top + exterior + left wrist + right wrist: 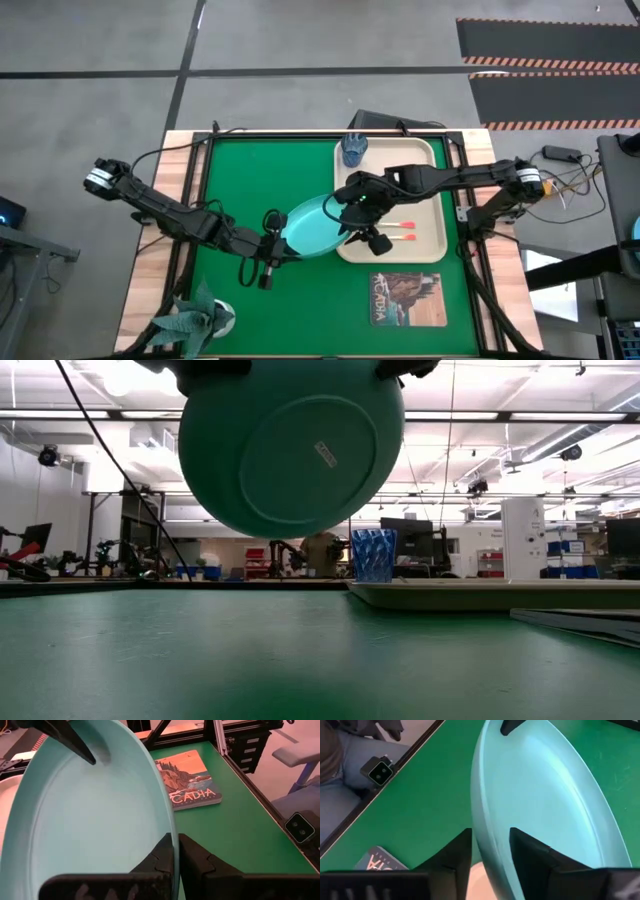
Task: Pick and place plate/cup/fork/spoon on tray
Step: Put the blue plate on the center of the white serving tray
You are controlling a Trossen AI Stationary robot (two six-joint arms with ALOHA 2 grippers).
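Observation:
The turquoise plate (312, 228) is lifted clear of the green table and tilted; its underside faces the low view (290, 450). My left gripper (276, 238) is shut on its left rim. My right gripper (346, 207) is partly open, closing on its right rim, by the tray's left edge. The beige tray (425, 160) lies at the table's right. The blue cup (354, 148) stands upright in the tray's far left corner. Two red-handled utensils (402, 232) lie on the tray's near part; I cannot tell fork from spoon. My left gripper pinches the plate's rim (170, 827) on its left side, one finger inside the dish and one on the outside. The fingers come level from the table's left. The plate is clear of the table and tilted. My right gripper straddles the opposite rim (487, 827), not yet gripping it, one finger (530, 855) on the inner side and one (457, 855) on the outer side. It comes from the table's right. One fingertip also shows on the far rim in the left wrist view (75, 742).
A printed picture card (407, 298) lies on the table near the front right, below the tray. A small plant (195, 315) stands at the front left corner. Cables run along the left arm. Bare green mat (240, 180) lies left of the plate.

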